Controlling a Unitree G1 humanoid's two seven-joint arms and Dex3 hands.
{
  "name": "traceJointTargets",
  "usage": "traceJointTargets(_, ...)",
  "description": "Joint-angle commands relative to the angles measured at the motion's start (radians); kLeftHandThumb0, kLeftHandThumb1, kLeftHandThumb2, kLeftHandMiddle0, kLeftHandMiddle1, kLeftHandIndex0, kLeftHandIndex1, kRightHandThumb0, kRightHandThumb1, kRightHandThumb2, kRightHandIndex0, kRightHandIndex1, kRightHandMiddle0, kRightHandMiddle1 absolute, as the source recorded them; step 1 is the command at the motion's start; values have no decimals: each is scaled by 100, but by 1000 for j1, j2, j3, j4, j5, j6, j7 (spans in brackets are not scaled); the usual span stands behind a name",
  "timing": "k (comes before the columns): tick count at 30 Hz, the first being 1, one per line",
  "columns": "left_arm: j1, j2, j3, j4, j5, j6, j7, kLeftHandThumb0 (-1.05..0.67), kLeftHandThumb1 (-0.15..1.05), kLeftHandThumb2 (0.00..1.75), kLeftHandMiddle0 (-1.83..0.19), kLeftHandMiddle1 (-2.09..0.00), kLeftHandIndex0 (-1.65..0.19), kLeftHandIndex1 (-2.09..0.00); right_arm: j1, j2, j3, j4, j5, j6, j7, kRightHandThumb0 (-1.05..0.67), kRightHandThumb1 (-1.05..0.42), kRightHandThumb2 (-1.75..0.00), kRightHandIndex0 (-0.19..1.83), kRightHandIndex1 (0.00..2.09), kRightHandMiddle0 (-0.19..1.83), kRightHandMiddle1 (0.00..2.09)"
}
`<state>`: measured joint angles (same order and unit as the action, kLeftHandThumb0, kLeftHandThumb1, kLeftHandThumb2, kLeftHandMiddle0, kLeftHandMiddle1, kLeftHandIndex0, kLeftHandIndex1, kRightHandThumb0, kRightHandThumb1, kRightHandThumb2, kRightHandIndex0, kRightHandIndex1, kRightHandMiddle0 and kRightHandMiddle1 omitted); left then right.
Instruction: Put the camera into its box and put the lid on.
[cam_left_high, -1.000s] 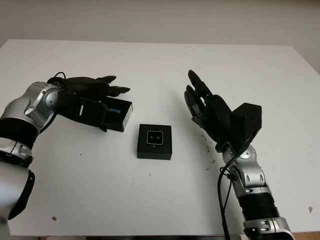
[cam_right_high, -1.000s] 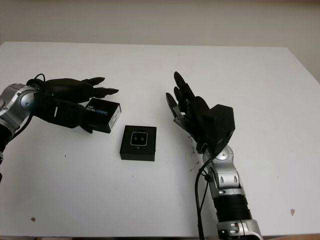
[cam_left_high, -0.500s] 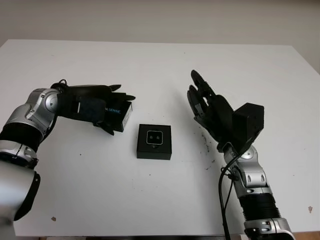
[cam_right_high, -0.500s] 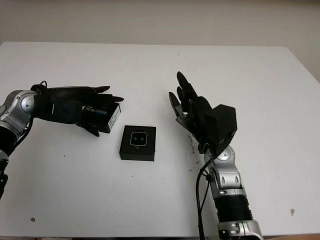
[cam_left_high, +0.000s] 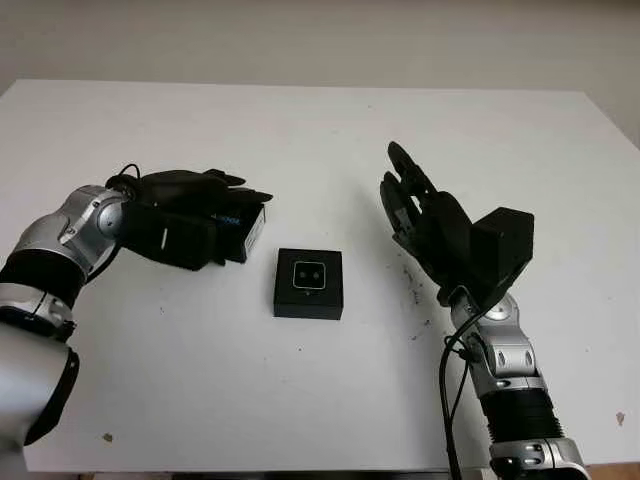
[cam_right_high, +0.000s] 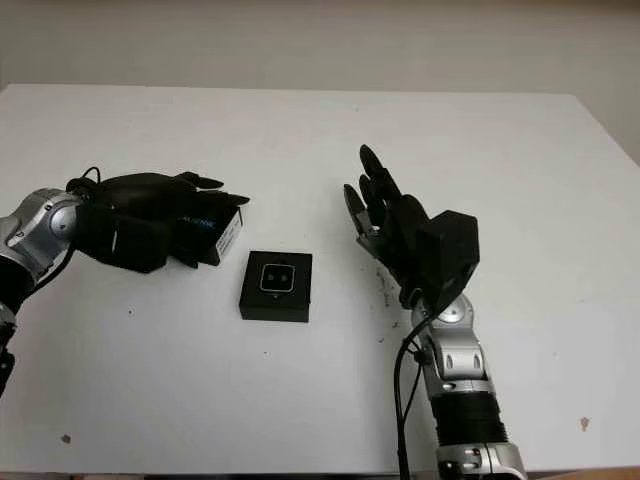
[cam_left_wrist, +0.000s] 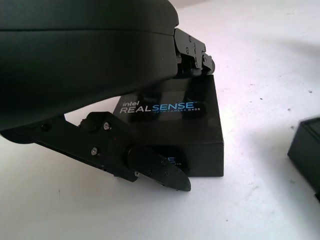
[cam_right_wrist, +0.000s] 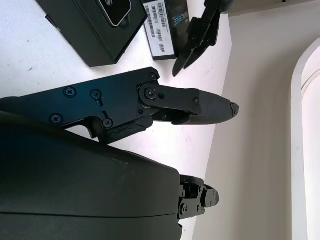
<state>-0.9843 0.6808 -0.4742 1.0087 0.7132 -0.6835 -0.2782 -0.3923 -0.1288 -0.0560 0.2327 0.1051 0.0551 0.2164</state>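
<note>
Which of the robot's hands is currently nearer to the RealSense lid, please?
The left. The left hand is closed around the lid, fingers over its top and a thumb at its side. The right hand is open, held above the table beyond the open box.

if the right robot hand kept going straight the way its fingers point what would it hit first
Probably nothing: the open right robot hand points up and away over bare table. The box and the lid under the left robot hand lie off to its side.

Head stereo overhead — wrist views close
</note>
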Motion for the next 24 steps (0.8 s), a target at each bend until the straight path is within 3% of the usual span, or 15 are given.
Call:
traceJointTargets(1, 39, 8, -29, 23, 32, -12, 43, -4, 94, 6, -5, -102, -16, -69, 4, -3, -6, -12, 8, -17, 5, -65, -105, -46, -2, 6, 6, 12)
traceJointTargets(3, 47, 7, -38, 28, 52, -21, 95, -5, 95, 6, -7, -103, -11, -90, 6, -3, -6, -13, 7, -19, 6, -66, -105, -46, -2, 6, 6, 13)
traceJointTargets(6, 66, -1, -27, 37, 38, -37, 148, -10, 98, 6, -23, -131, -24, -129, 7, -2, -7, -18, 8, -13, 4, -66, -105, -45, -1, 6, 7, 15)
traceJointTargets(8, 76, -7, -8, 37, 7, -41, 150, -12, 100, 6, -25, -143, -28, -141, 8, -2, -7, -18, 10, -16, 7, -65, -105, -46, -2, 6, 6, 16)
traceJointTargets(13, 110, -39, 105, -29, -200, 47, -30, -10, 101, 5, -29, -144, -24, -144, 12, -1, -6, -17, 10, -20, 6, -66, -105, -45, -1, 6, 3, 23)
traceJointTargets(14, 122, -44, 128, -56, -241, 68, -63, -9, 100, 5, -31, -141, -25, -143, 12, -1, -5, -18, 9, -17, 4, -66, -105, -46, -1, 6, -9, 48)
traceJointTargets(16, 146, -51, 169, -119, -316, 125, -129, -8, 99, 5, -33, -138, -25, -143, 12, 0, -3, -22, 11, -9, 6, -64, -105, -46, -1, 5, -17, 67)
traceJointTargets(24, 209, -61, 269, -382, -481, 388, -301, -11, 96, 5, -41, -136, -27, -147, 17, 0, 11, -20, 1, -13, 7, -60, -105, -47, -3, 5, -19, 66)
